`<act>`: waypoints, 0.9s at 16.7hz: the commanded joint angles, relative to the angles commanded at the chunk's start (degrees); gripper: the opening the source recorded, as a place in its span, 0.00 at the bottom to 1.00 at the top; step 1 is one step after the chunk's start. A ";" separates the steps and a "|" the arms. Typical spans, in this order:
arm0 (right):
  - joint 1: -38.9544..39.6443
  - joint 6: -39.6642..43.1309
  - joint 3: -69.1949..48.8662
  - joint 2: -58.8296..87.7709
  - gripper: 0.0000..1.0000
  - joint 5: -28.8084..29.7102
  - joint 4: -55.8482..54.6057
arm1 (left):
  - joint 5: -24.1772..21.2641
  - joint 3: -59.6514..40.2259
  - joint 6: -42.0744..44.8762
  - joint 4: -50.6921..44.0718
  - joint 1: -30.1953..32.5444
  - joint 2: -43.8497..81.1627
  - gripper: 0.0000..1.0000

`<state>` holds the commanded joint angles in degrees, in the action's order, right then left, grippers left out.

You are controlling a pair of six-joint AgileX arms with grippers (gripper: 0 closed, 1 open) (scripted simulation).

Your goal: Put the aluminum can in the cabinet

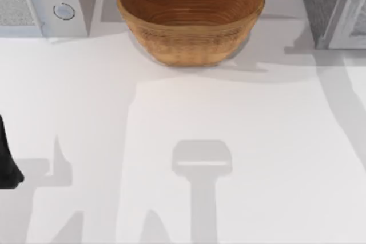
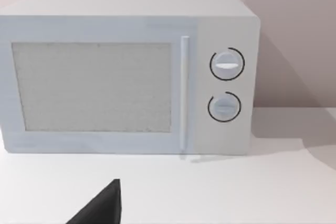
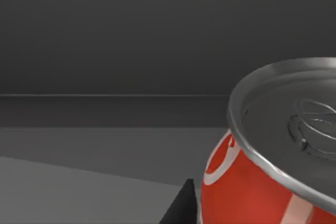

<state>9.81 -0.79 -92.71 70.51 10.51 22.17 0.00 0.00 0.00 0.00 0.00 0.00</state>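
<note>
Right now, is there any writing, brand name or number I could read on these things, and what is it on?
No text can be read anywhere.
The aluminum can: white marks on the red label, curved strokes cut off at the picture's edge; not readable as letters.
The microwave: two round dials, with no numbers or words around them.
The woven bowl: no label.

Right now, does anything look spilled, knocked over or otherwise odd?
Nothing stands out. The woven bowl sits upright at the back of the table, the microwave has its door shut, and the aluminum can looks undented and upright in a dark interior.
</note>
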 joint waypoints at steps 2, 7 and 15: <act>0.51 -0.16 -4.70 3.62 0.00 0.48 1.24 | 0.00 0.00 0.00 0.00 0.00 0.00 1.00; 0.81 -0.26 -7.22 5.62 0.00 0.73 1.93 | 0.00 0.00 0.00 0.00 0.00 0.00 1.00; -0.08 0.07 -16.58 12.79 0.00 -0.05 3.99 | 0.00 0.00 0.00 0.00 0.00 0.00 1.00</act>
<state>9.73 -0.72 -109.29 83.30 10.45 26.16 0.00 0.00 0.00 0.00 0.00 0.00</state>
